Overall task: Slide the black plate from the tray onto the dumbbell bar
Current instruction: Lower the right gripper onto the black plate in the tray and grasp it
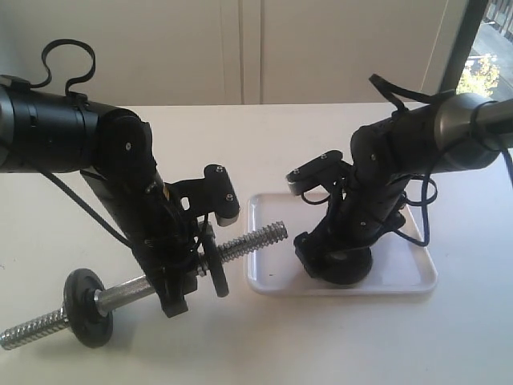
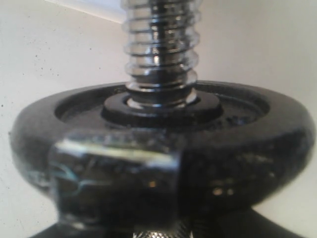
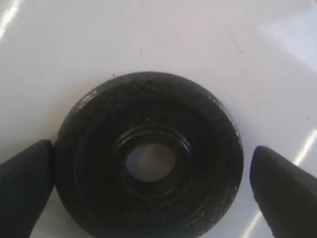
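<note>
The black plate [image 3: 148, 109] lies flat on the white tray [image 3: 148, 34], centre hole up. My right gripper [image 3: 151, 173] is open around it: one fingertip [image 3: 27, 181] is against its rim, the other [image 3: 285, 191] a small gap away. From outside, the right gripper [image 1: 341, 261] stands down over that plate [image 1: 357, 274] in the tray [image 1: 405, 273]. My left gripper [image 1: 180, 281] is shut on the dumbbell bar [image 1: 256, 239], which is held slanted low over the table. In the left wrist view, the bar's threaded end [image 2: 161, 49] rises through a black disc [image 2: 277, 134] just beyond the left gripper [image 2: 163, 213].
One more black disc sits on the bar, near the bar's far threaded end [image 1: 28, 330]. The bar's free threaded end reaches over the tray's left edge. A white table [image 1: 264, 128] lies under everything.
</note>
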Motion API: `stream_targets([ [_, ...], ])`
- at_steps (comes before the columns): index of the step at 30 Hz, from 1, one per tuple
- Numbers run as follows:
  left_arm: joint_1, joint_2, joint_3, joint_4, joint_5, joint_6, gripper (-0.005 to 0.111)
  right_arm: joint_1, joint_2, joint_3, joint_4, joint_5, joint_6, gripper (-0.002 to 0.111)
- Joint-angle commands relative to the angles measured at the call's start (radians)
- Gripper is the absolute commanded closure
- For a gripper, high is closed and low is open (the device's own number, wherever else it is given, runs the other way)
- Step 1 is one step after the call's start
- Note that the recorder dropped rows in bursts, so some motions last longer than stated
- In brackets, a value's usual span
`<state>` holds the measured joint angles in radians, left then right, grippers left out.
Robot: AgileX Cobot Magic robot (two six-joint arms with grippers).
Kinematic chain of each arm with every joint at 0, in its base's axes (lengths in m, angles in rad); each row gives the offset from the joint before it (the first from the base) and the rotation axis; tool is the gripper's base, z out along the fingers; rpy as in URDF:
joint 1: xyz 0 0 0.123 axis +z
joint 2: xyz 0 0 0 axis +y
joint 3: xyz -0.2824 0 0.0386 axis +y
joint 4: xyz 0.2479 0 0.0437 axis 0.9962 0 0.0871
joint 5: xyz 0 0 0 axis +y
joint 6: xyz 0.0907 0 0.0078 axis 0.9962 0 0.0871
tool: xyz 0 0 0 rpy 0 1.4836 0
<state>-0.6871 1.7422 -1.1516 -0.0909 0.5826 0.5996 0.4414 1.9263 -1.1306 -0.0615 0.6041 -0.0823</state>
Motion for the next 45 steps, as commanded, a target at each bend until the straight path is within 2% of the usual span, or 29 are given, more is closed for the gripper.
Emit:
stream_targets([
  [1,0.004,-0.041,-0.014,-0.026,-0.004,-0.002,0.107,-0.013,0.02,0.004,0.028,-0.006,0.004,0.014],
  [18,0.004,-0.041,-0.014,-0.033,-0.004,-0.002,0.107,-0.013,0.02,0.063,0.051,-0.085,0.04,0.015],
  [24,0.004,-0.041,-0.014,-0.033,-0.004,-0.002,0.107,-0.013,0.026,0.07,0.051,-0.049,0.04,0.02],
  [27,0.004,-0.041,-0.014,-0.035,-0.004,-0.002,0.107,-0.013,0.051,0.07,0.051,-0.025,0.038,0.028],
  [30,0.004,-0.041,-0.014,-0.035,-0.004,-0.002,0.107,-0.013,0.074,0.07,0.046,-0.001,0.038,0.042],
  [33,0.004,-0.041,-0.014,-0.035,-0.004,-0.002,0.107,-0.013,0.083,0.07,0.042,0.026,0.038,0.064],
  [34,0.004,-0.041,-0.014,-0.035,-0.004,-0.002,0.107,-0.013,0.084,0.067,0.042,0.028,0.038,0.077],
  [37,0.004,-0.041,-0.014,-0.035,-0.002,-0.002,0.107,-0.013,0.069,0.033,0.035,0.062,0.036,0.104],
  [38,0.004,-0.041,-0.014,-0.035,-0.002,-0.002,0.107,-0.013,0.059,0.021,0.03,0.075,0.036,0.108],
  [45,0.004,-0.041,-0.014,-0.035,0.002,-0.002,0.107,-0.02,-0.086,-0.016,0.003,0.09,0.036,0.108],
])
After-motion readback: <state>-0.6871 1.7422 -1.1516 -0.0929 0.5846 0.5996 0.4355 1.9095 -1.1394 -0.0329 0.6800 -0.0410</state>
